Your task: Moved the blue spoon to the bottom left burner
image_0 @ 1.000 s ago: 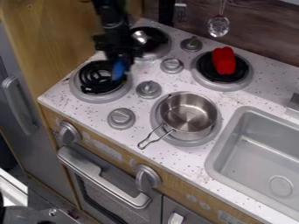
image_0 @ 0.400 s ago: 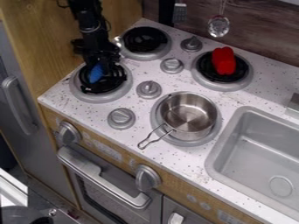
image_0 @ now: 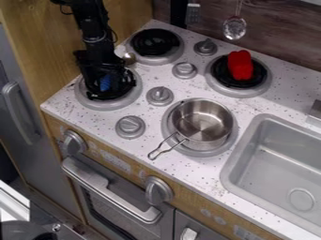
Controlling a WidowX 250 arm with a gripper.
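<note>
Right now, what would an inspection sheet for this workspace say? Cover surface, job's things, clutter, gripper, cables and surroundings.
Surface: white, dark-speckled countertop.
Job's things: blue part of the spoon at the bottom left burner; whether it rests there, cannot tell.
Clutter: metal pot on the bottom right burner; red object on the top right burner.
Gripper: black gripper at the bottom left burner, partly covering it.
Cables: thin dark loop beside the arm, likely a cable.
Surroundings: sink at right, wooden panel at left, slotted utensil hanging behind.
</note>
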